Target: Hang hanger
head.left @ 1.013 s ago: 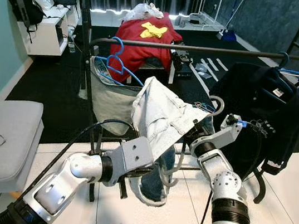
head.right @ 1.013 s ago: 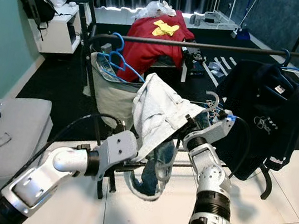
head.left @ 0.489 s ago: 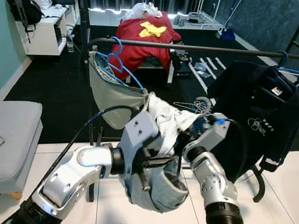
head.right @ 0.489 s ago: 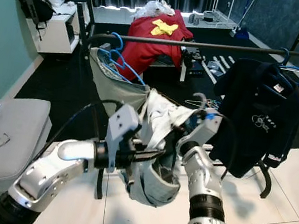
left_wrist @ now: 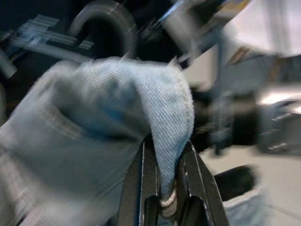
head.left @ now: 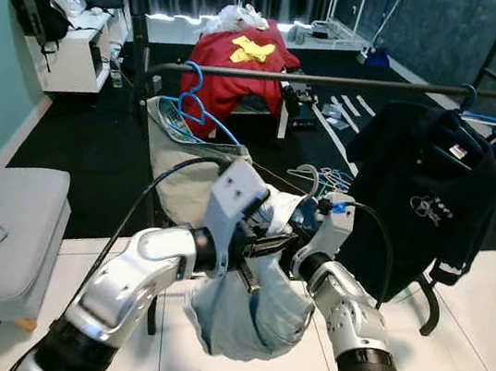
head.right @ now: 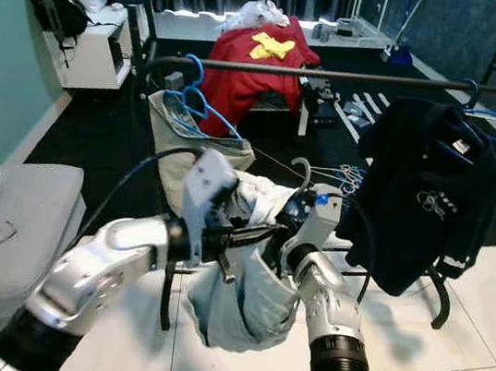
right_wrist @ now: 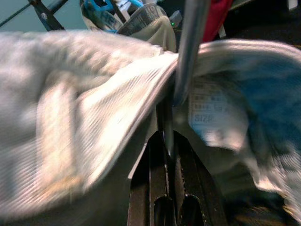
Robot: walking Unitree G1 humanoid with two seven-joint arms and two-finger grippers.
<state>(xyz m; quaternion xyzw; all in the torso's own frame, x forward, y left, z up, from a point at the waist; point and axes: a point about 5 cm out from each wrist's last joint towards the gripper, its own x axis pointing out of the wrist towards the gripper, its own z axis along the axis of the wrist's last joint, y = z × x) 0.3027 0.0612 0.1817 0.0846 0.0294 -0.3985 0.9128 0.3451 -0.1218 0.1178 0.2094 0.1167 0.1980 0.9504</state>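
We carry the jeans (head.left: 254, 303), left gripper (left_wrist: 162, 188) clamped on denim, right gripper (right_wrist: 165, 155) clamped on the hanger (head.right: 302, 177), next lifting its hook toward the rail (head.left: 338, 80) at twelve o'clock.

Rail (head.left: 338, 80) runs across ahead, bare betw. the blue hangers (head.left: 192, 93) at its left end and the black shirt (head.left: 425, 189) w/ more hangers on the right: room there. Below the bare stretch, grey trousers block low left. Both pincers are bunched in the denim (head.left: 248, 307), which fills the space betw. arms. Tiled floor (head.left: 481, 314) open on the right.
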